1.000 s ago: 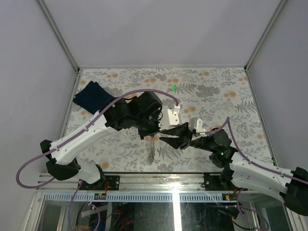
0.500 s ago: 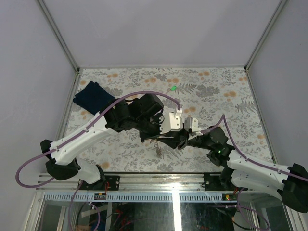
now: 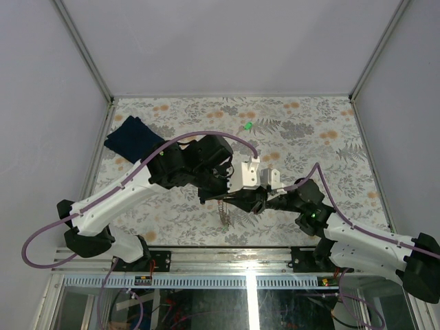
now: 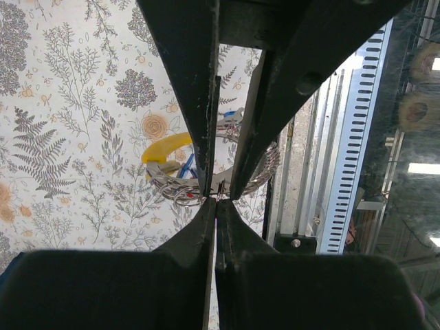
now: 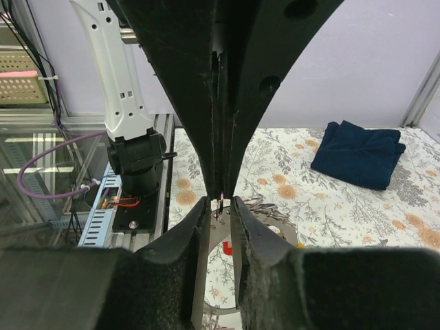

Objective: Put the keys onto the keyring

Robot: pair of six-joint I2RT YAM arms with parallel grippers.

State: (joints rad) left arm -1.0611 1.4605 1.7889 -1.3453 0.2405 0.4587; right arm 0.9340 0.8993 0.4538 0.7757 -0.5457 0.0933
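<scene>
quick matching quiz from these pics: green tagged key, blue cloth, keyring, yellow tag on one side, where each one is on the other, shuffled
Things
1. green-tagged key
2. dark blue cloth
3. keyring
4. yellow tag

Places
A. folded at the far left of the table
B. right beside the ring's coils, in the left wrist view
C. lying alone on the far side, beyond both arms
D. where both arms' fingers meet, chain hanging down

Pairs: 1-C, 2-A, 3-D, 4-B
</scene>
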